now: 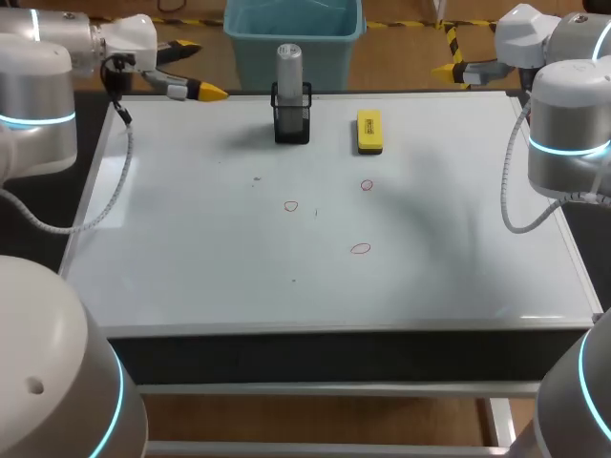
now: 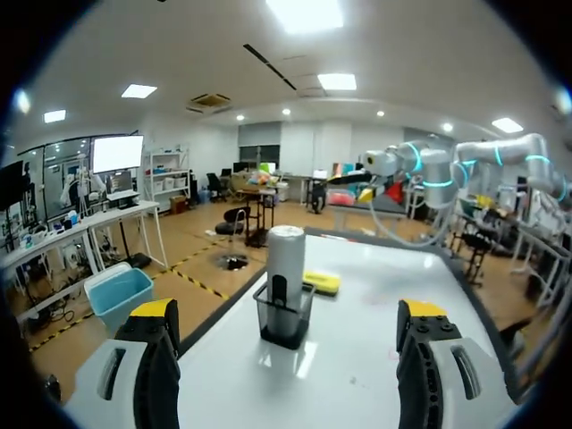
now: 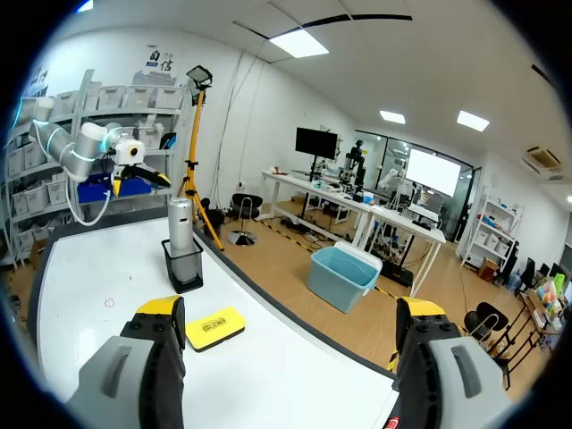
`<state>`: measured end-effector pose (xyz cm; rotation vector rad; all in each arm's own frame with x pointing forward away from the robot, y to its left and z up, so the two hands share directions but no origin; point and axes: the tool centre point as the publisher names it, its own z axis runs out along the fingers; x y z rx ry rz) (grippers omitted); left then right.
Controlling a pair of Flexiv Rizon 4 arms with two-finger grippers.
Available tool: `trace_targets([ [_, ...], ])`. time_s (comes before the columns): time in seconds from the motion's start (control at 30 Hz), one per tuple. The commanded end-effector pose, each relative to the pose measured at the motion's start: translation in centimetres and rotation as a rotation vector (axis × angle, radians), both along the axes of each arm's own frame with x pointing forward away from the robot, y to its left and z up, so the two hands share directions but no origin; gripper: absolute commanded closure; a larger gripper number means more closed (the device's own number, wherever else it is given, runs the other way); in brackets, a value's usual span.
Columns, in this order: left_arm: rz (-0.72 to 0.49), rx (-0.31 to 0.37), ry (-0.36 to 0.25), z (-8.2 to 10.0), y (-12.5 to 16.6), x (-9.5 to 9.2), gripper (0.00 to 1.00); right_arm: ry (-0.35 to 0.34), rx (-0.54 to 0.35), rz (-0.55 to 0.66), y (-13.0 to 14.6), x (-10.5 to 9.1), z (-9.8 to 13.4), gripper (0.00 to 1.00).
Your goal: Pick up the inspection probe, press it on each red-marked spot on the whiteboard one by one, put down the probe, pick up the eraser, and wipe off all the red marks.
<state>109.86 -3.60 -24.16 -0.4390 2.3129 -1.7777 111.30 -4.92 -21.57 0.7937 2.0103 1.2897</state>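
Probe (image 1: 289, 59): stood upright in black holder (image 1: 292, 122) at whiteboard's (image 1: 191, 248) far edge, untouched. Left gripper (image 1: 208, 92) and right gripper (image 3: 288, 315): gaped wide, held nothing. Pick-up step, it seemed; next needed a reach and pinch.

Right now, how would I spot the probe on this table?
Start at the big whiteboard and look along its far edge, near the middle. A small black holder stands there with the probe upright in it. It is the silver cylinder, unlike the flat yellow eraser lying beside it.
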Motion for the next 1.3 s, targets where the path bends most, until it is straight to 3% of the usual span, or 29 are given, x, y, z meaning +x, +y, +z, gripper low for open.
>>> trace_targets([
  [0.03, -0.126, -0.041, 0.009, -1.2, -0.8, 1.5, 0.0, 0.001, 0.0, 0.001, 0.0, 0.0, 0.0, 0.0],
  [0.47, -0.32, -0.151, -0.019, -2.1, -4.2, 3.6, 0.0, 0.001, 0.0, 0.001, 0.0, 0.0, 0.0, 0.0],
  [0.97, -0.435, -0.206, -0.006, -2.5, -9.1, 5.2, 0.0, 0.001, 0.0, 0.001, 0.0, 0.0, 0.0, 0.0],
  [1.3, -0.47, -0.238, -0.016, -3.0, -12.1, 4.5, 0.0, 0.001, 0.0, 0.001, 0.0, 0.0, 0.0, 0.0],
])
